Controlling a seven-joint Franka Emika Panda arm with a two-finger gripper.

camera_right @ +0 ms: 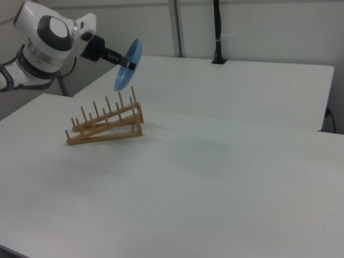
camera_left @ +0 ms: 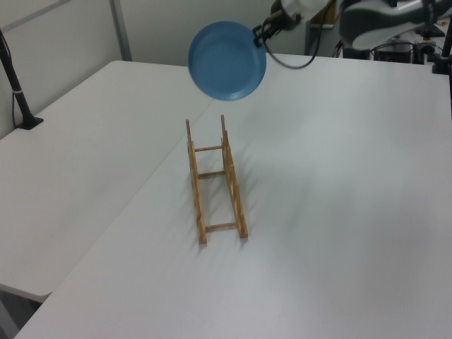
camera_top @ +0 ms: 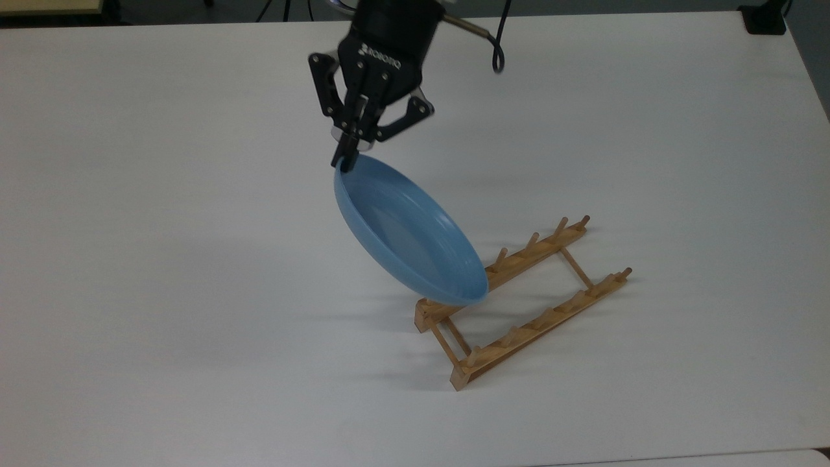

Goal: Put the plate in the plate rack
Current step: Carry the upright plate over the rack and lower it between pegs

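The light blue plate (camera_top: 408,240) hangs in the air, tilted steeply on edge, with my gripper (camera_top: 345,159) shut on its upper rim. In the top view its lower edge overlaps the near end of the wooden plate rack (camera_top: 522,301). The left view has the plate (camera_left: 226,60) above and beyond the rack (camera_left: 214,180), held by the gripper (camera_left: 260,37). In the right view the plate (camera_right: 129,64) appears nearly edge-on above the rack's (camera_right: 105,124) right end, the gripper (camera_right: 124,63) holding it from the right view's left.
The rack stands on a white table (camera_top: 162,292) with wide bare surface around it. A black cable (camera_top: 496,45) trails from the arm. A second white table (camera_left: 78,148) adjoins in the left view, with a black post (camera_left: 15,85) on it.
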